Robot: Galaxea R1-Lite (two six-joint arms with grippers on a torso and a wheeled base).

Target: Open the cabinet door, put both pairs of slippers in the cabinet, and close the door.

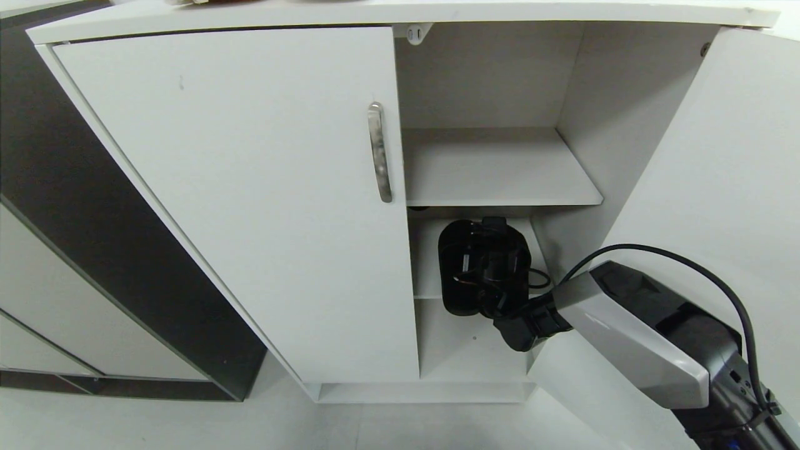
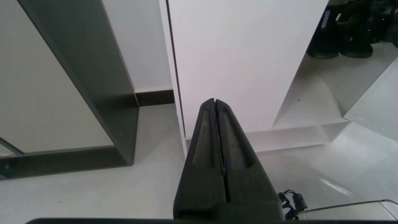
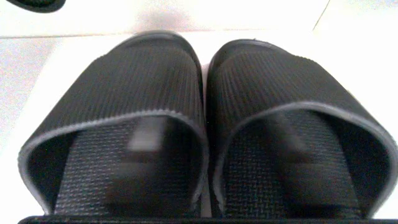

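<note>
Slippers (image 1: pixel 475 262), seemingly gripped by right hand (image 3: pixel 217 140), inside cabinet (image 1: pixel 500 169)

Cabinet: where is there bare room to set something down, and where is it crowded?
Bare: the upper shelf, beside the closed left door, and the bottom floor. Crowded: the middle level, where the right gripper holds the slippers.

Black slippers (image 3: pixel 143 106) — inside open cabinet (image 1: pixel 619 125).

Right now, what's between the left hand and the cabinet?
Nothing but bare floor, as the left wrist view shows; the left hand is shut, short of the cabinet.
</note>
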